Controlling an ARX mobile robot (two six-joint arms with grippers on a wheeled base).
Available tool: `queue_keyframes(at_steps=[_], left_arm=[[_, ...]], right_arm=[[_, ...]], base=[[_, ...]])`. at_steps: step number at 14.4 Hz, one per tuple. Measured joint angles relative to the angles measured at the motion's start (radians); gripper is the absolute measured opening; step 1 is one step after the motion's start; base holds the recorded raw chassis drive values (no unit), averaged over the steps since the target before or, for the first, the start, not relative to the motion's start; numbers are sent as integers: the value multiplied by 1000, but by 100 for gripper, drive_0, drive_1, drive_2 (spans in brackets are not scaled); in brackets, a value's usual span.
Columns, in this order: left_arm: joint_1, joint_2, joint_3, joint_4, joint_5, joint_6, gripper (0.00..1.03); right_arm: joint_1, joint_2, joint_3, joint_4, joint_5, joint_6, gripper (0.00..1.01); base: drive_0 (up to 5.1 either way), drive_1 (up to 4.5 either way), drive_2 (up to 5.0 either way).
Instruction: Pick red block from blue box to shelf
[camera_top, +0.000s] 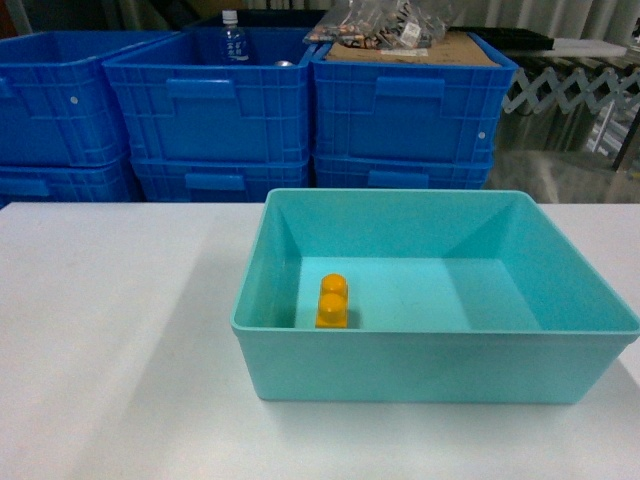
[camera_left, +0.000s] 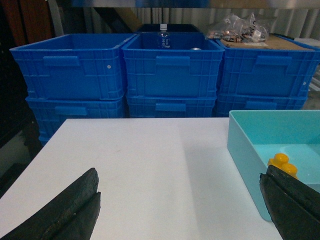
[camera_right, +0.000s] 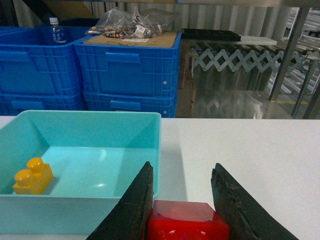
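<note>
The red block (camera_right: 188, 220) is seen only in the right wrist view, gripped between the 2 dark fingers (camera_right: 131, 210) of the right pincer (camera_right: 186, 202), high over the white tabletop (camera_right: 250, 150) and just outside the right wall of the blue box (camera_right: 80, 150). It is not seen in the head view, where the box holds only 1 orange-yellow brick (camera_top: 333, 300) with 2 studs. The block's stud is hidden, and its long axis cannot be told from the little that shows.

The left pincer (camera_left: 185, 210) is spread wide and holds nothing; only its fingertips are seen at the lower corners of its own view, with the box's left wall beside the right tip.

Beyond the tabletop, stacked royal-blue crates (camera_right: 127, 75) are seen ahead and to the left, and steel uprights (camera_right: 287, 50) ahead to the right. The shelf therefore lies forward of the held block and well apart from it. The lift out of the box is judged done; what remains is judged to be a carry forward by the right arm, the only arm placed for it.
</note>
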Motion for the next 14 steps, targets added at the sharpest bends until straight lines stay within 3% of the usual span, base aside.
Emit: queue_keyframes(at_steps=[1,2,3,14], left_arm=[[0,0,0,0,0,0,98],[0,0,0,0,0,0,98],[0,0,0,0,0,0,98],[0,0,0,0,0,0,98]], right_arm=[[-16,-53,0,-48,-16,0,29],[-67,-98,-1,-94,-83,-2,29],[-119,-142,-1,-138,-110,-3,29],[-118,-462,-1,-444,-120,-3,29]], base=[[0,0,0],[0,0,0],[0,0,0],[0,0,0]])
